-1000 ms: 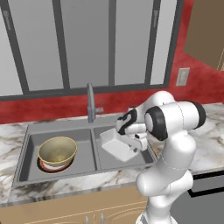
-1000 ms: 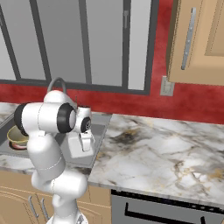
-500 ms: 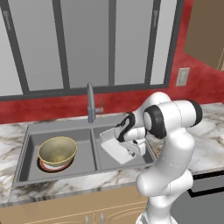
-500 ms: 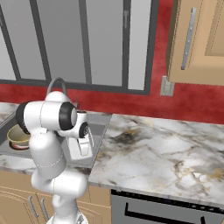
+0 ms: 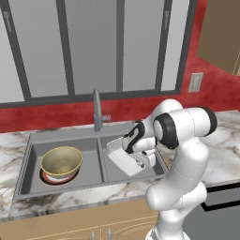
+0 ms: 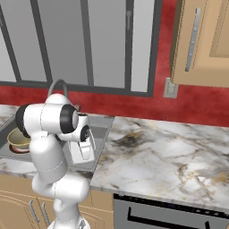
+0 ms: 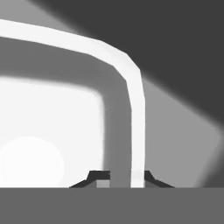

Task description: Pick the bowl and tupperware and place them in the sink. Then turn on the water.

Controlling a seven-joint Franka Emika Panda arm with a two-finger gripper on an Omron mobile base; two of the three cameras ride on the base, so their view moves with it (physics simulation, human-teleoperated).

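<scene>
**Jaws partly open around tub wall, over right basin**

Jaws (image 7: 117, 177) partly open around the wall of the white tub (image 5: 123, 157). Hand view: the tub's rim runs straight up between the two dark tips, one tip either side of the wall, then bends away to the left; the tub's pale floor lies left of the jaws, dark basin shadow to the right and above.

Left base view: hand (image 5: 139, 151) sits low over the right basin of the sink (image 5: 65, 135), tub under it, the open side turned up. Cannot tell whether the tub touches the basin floor. Right base view: the same tub (image 6: 82, 150) shows just below the hand, partly hidden behind the arm.

Bowl (image 5: 61, 161), olive-gold, is away from the jaws in the other basin, beyond the divider. It rests on a red-and-white plate (image 5: 52, 177), whose rim peeks out underneath. In the right base view the bowl (image 6: 17, 138) shows past the arm's shoulder.

Faucet (image 5: 97, 110) stands behind the divider, beyond the jaws, near the tub's far edge. Not touching it.

Marble worktop (image 6: 161, 156) stretches off on the side away from the bowl. Wall outlet (image 5: 194, 82) on the red backsplash, well above the jaws.

No brand, label or lettering readable anywhere.
</scene>
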